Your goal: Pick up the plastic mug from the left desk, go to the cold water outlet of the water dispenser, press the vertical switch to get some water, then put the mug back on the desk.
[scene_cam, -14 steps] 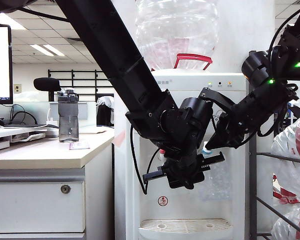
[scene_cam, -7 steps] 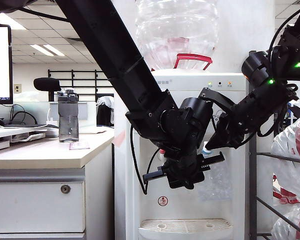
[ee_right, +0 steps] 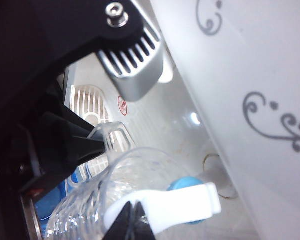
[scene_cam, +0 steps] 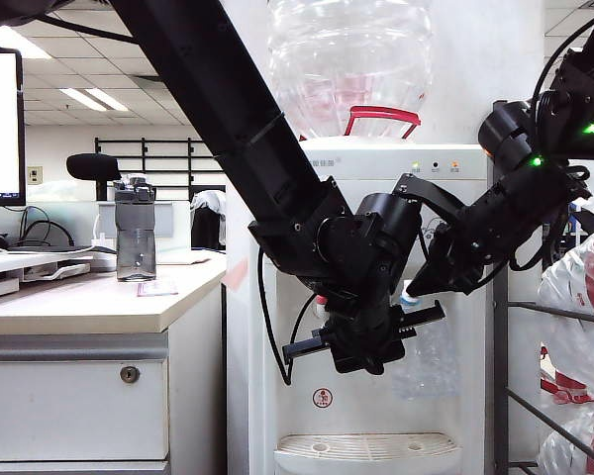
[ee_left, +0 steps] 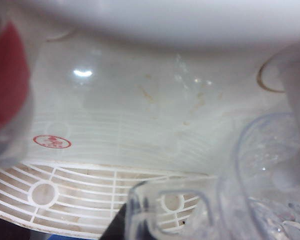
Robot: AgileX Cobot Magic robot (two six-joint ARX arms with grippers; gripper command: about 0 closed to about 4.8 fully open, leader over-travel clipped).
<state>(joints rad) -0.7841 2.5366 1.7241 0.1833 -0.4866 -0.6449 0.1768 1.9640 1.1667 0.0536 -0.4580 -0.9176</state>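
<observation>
Exterior view, left arm: the thick black arm slants down from the top left to the alcove of the water dispenser point(scene_cam: 376, 168), and the left gripper point(scene_cam: 368, 348) hangs under the taps.
Exterior view, plastic mug: the plastic mug point(scene_cam: 426, 356) shows as a faint clear shape just right of the left gripper, under the cold water outlet point(scene_cam: 409, 295), above the drip tray point(scene_cam: 366, 447).
Exterior view, right arm: it comes in from the right with green lights lit; the right gripper point(scene_cam: 423, 285) points down-left at the blue-collared tap.
Exterior view, left desk: the left desk point(scene_cam: 89, 307) carries a dark grey bottle point(scene_cam: 136, 230) and a monitor point(scene_cam: 0, 124); the mug is not on it.

Left wrist view, mug: the clear rippled wall point(ee_left: 270, 175) fills one side; its handle point(ee_left: 165, 212) sits between the closed-in dark fingers point(ee_left: 116, 229), so the left claw grips the mug by the handle.
Left wrist view, surroundings: the white slotted tray point(ee_left: 65, 190) lies below, a red blur point(ee_left: 7, 75) at the edge.

Right wrist view, tap: the vertical switch point(ee_right: 177, 205) lies across the blue collar, above the mug's open rim point(ee_right: 135, 160).
Right wrist view, right claw: only dark tips point(ee_right: 130, 222) show, close together against the switch; whether narrow or fully closed, I cannot tell.
</observation>
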